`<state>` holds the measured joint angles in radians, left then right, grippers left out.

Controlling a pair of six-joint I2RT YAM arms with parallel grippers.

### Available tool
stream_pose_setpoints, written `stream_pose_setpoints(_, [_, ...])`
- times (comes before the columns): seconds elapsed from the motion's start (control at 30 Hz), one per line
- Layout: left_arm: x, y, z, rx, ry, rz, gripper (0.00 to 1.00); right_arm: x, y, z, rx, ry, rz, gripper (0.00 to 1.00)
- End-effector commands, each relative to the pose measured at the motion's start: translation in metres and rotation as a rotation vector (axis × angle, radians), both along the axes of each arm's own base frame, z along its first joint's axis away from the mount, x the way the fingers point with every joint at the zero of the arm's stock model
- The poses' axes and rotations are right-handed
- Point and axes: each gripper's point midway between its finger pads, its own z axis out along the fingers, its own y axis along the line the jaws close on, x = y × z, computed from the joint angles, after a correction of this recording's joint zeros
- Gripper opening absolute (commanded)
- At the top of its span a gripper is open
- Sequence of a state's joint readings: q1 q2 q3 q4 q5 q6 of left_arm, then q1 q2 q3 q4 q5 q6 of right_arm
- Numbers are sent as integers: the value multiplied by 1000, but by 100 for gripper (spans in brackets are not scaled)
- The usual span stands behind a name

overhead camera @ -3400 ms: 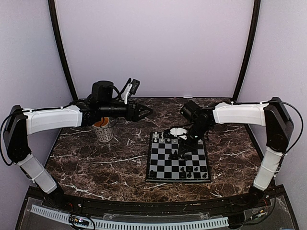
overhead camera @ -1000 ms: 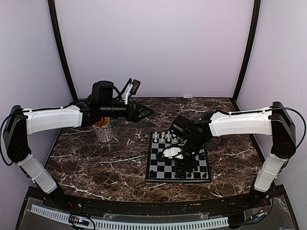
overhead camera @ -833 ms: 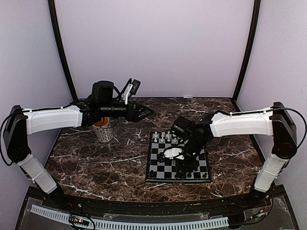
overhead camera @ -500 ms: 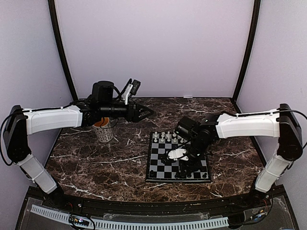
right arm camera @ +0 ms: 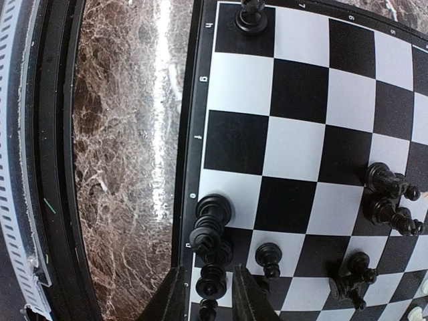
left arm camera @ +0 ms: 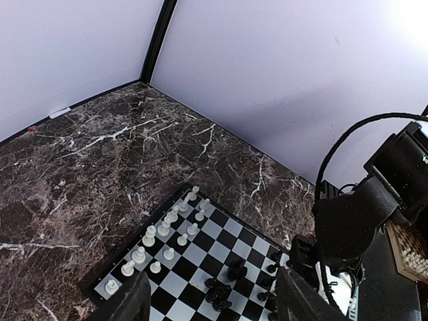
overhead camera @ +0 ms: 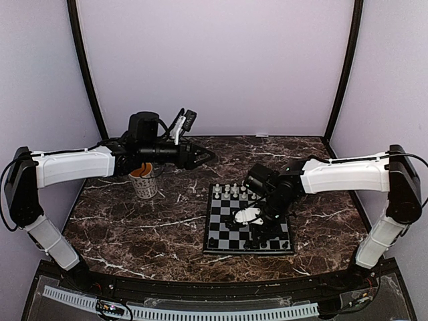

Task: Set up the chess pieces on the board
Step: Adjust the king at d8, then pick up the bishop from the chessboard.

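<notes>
The board (overhead camera: 224, 224) lies right of centre on the marbled table. White chess pieces (overhead camera: 231, 192) stand in its far rows; black chess pieces (overhead camera: 267, 244) stand along its near row and in a loose cluster mid-board (left arm camera: 224, 291). My right gripper (overhead camera: 257, 231) is low over the near row. In the right wrist view its fingers (right arm camera: 175, 294) sit close on either side of a black piece (right arm camera: 212, 287) standing by the board's rim (right arm camera: 190, 134). My left gripper (overhead camera: 204, 155) is open and empty, held high and far left of the board (left arm camera: 221, 231).
A patterned mug (overhead camera: 146, 182) stands on the table under my left arm. Other black pieces (right arm camera: 214, 210) crowd right beside the one between my right fingers. A lone black piece (right arm camera: 249, 17) stands at the near row's other end. The table's front rail (right arm camera: 33, 167) runs close by.
My right gripper came from the board's far side across to the near row and settled low there. In the last half second it barely moved. The left arm stayed still.
</notes>
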<state>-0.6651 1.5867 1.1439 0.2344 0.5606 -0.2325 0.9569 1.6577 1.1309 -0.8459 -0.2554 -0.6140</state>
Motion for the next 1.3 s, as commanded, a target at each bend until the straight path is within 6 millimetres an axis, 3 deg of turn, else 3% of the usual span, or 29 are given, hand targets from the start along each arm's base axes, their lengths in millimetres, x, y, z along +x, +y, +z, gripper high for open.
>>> stream_pose_setpoints(0.0, [-2, -3, 15, -25, -24, -15, 66, -2, 0, -7, -15, -3, 12, 26])
stream_pose_setpoints(0.47, [-2, -4, 15, -24, -22, -16, 66, -2, 0, -12, -23, -2, 14, 26])
stream_pose_setpoints(0.67, [-2, -4, 13, -20, -18, -18, 66, -3, 2, -1, -5, -4, 16, 28])
stream_pose_setpoints(0.8, [-2, -4, 14, -22, -20, -19, 66, 2, 1, 17, 19, -17, 11, 29])
stream_pose_setpoints(1.0, [-3, -4, 16, -23, -28, -18, 66, 45, 1, 53, 116, -45, -92, 32])
stream_pose_setpoints(1.13, [-3, -3, 17, -24, -29, -16, 66, 84, 0, 51, 117, -131, -187, 32])
stream_pose_setpoints(1.27, [-2, -1, 20, -25, -41, -6, 66, 99, 11, 41, 127, -127, -207, 30])
